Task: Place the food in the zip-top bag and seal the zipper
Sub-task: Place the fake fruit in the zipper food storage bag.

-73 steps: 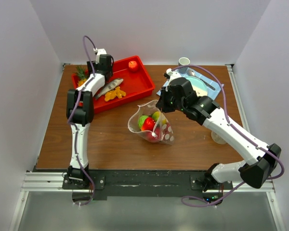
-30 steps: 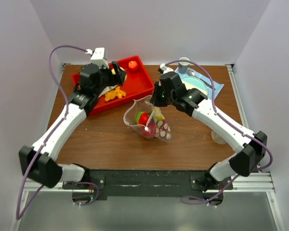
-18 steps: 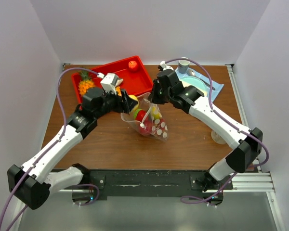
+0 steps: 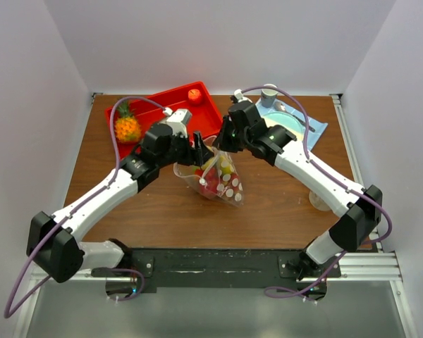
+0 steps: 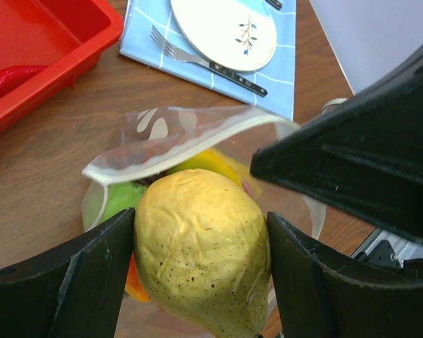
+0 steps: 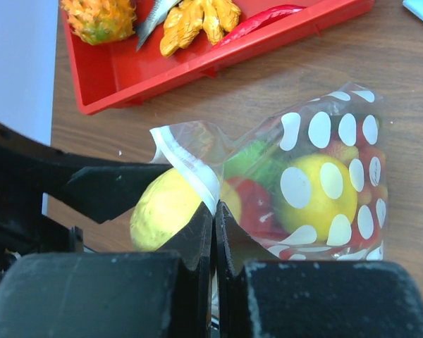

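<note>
The left jaws stand wide around a yellow fruit (image 5: pixel 201 253), one pad on each flank, and hold it just above the open mouth of the zip-top bag (image 5: pixel 187 141). The right jaws are pressed together on the zipper (image 6: pixel 192 167), pinching that strip at the rim and lifting it. This looks meant to keep the floppy mouth open towards the left, so the fruit can go straight in.

Inside the dotted pouch lie a green fruit (image 6: pixel 254 163), a red fruit (image 6: pixel 259 210) and a round yellow one (image 6: pixel 317 191), so part of the food is already bagged. The bag sits mid-bench, just near of the right end of the red tray (image 4: pixel 213 118). On the tray are a pineapple (image 4: pixel 127 128) and a small red fruit (image 4: pixel 194 96). The right wrist view also shows a red chilli (image 6: pixel 257 17) there. To the right lie a plate (image 5: pixel 222 28) and fork (image 5: pixel 197 60) on a blue cloth (image 5: pixel 282 77).

A couple of seconds ago the left arm (image 4: pixel 106 193) was reaching into the far-left tray. A second ago it was turning away from the tray, and by the frame just before this one it had reached the bag's left side. Now its load hangs over the opening. The right arm (image 4: pixel 317 176) has kept its pinch and drawn the rim a little farther and to the left. The zipper is not yet sealed.
</note>
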`<control>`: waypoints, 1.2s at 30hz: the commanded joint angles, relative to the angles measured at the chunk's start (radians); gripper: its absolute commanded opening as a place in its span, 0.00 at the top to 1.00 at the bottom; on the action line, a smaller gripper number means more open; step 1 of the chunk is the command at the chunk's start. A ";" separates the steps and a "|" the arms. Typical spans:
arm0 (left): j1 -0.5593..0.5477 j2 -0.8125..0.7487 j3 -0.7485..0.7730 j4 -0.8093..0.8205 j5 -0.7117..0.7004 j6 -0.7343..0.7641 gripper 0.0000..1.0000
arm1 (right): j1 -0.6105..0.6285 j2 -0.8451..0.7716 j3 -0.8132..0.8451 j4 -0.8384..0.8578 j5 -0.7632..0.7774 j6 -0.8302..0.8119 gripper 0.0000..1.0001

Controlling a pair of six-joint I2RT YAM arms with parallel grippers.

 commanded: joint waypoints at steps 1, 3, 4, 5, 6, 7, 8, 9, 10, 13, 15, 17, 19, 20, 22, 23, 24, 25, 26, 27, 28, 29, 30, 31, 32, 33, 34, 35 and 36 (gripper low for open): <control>-0.012 0.037 0.077 0.056 -0.028 -0.037 0.41 | -0.002 -0.055 -0.004 0.071 -0.022 0.028 1.00; -0.017 0.052 0.080 0.056 -0.036 -0.040 0.28 | -0.004 -0.061 -0.010 0.071 -0.016 0.028 1.00; -0.019 0.054 0.080 0.056 -0.042 -0.041 0.24 | -0.005 -0.061 -0.010 0.071 -0.015 0.026 1.00; -0.020 0.057 0.084 0.054 -0.045 -0.041 0.18 | -0.005 -0.064 -0.012 0.070 -0.016 0.028 1.00; -0.019 0.058 0.085 0.054 -0.046 -0.041 0.16 | -0.008 -0.070 -0.013 0.071 -0.016 0.029 1.00; -0.022 0.058 0.086 0.053 -0.050 -0.040 0.13 | -0.010 -0.075 -0.012 0.073 -0.019 0.029 1.00; -0.022 0.058 0.092 0.051 -0.053 -0.038 0.10 | -0.010 -0.076 -0.007 0.070 -0.018 0.028 1.00; -0.025 0.060 0.097 0.045 -0.056 -0.035 0.09 | -0.013 -0.082 -0.004 0.068 -0.019 0.029 1.00; -0.026 0.060 0.098 0.043 -0.057 -0.035 0.08 | -0.014 -0.082 0.001 0.063 -0.018 0.029 1.00; -0.026 0.057 0.114 0.033 -0.060 -0.027 0.05 | -0.019 -0.093 0.011 0.054 -0.018 0.025 1.00; -0.028 0.055 0.126 0.027 -0.060 -0.021 0.04 | -0.025 -0.096 0.014 0.048 -0.019 0.025 1.00; -0.029 0.054 0.140 0.024 -0.062 -0.017 0.03 | -0.030 -0.104 0.010 0.050 -0.031 0.026 1.00; -0.028 0.054 0.150 0.010 -0.065 -0.012 0.02 | -0.040 -0.107 0.005 0.056 -0.051 0.034 1.00; -0.028 0.052 0.161 0.005 -0.063 -0.005 0.02 | -0.043 -0.112 0.001 0.060 -0.056 0.034 1.00; -0.028 0.049 0.170 -0.004 -0.062 -0.001 0.02 | -0.050 -0.112 -0.001 0.062 -0.058 0.035 1.00; -0.028 0.046 0.181 -0.013 -0.063 0.005 0.02 | -0.053 -0.115 0.001 0.062 -0.064 0.035 1.00; -0.028 0.044 0.187 -0.019 -0.065 0.008 0.02 | -0.056 -0.113 0.001 0.062 -0.067 0.037 1.00; -0.029 0.041 0.192 -0.022 -0.065 0.012 0.02 | -0.057 -0.115 -0.001 0.063 -0.068 0.039 1.00; -0.028 0.037 0.199 -0.030 -0.066 0.014 0.02 | -0.057 -0.118 -0.002 0.066 -0.070 0.039 1.00; -0.028 0.034 0.204 -0.032 -0.069 0.015 0.02 | -0.062 -0.119 -0.002 0.066 -0.071 0.039 1.00; -0.028 0.029 0.207 -0.033 -0.068 0.017 0.02 | -0.063 -0.118 -0.004 0.066 -0.073 0.040 1.00; -0.028 0.015 0.204 -0.035 -0.068 0.017 0.03 | -0.065 -0.119 -0.007 0.069 -0.076 0.039 1.00; -0.028 0.006 0.203 -0.038 -0.071 0.015 0.04 | -0.070 -0.119 -0.009 0.071 -0.079 0.040 1.00; -0.028 -0.001 0.197 -0.041 -0.074 0.015 0.07 | -0.071 -0.121 -0.012 0.077 -0.082 0.043 1.00; -0.028 -0.023 0.195 -0.053 -0.080 0.015 0.10 | -0.073 -0.121 -0.019 0.082 -0.087 0.045 1.00; -0.028 -0.038 0.189 -0.061 -0.089 0.017 0.12 | -0.076 -0.125 -0.021 0.083 -0.090 0.045 1.00; -0.028 -0.052 0.181 -0.067 -0.112 0.022 0.15 | -0.074 -0.125 -0.024 0.086 -0.091 0.045 1.00; -0.028 -0.084 0.178 -0.090 -0.131 0.025 0.17 | -0.077 -0.127 -0.025 0.088 -0.091 0.046 1.00; -0.028 -0.098 0.177 -0.107 -0.166 0.031 0.20 | -0.079 -0.128 -0.025 0.088 -0.096 0.048 1.00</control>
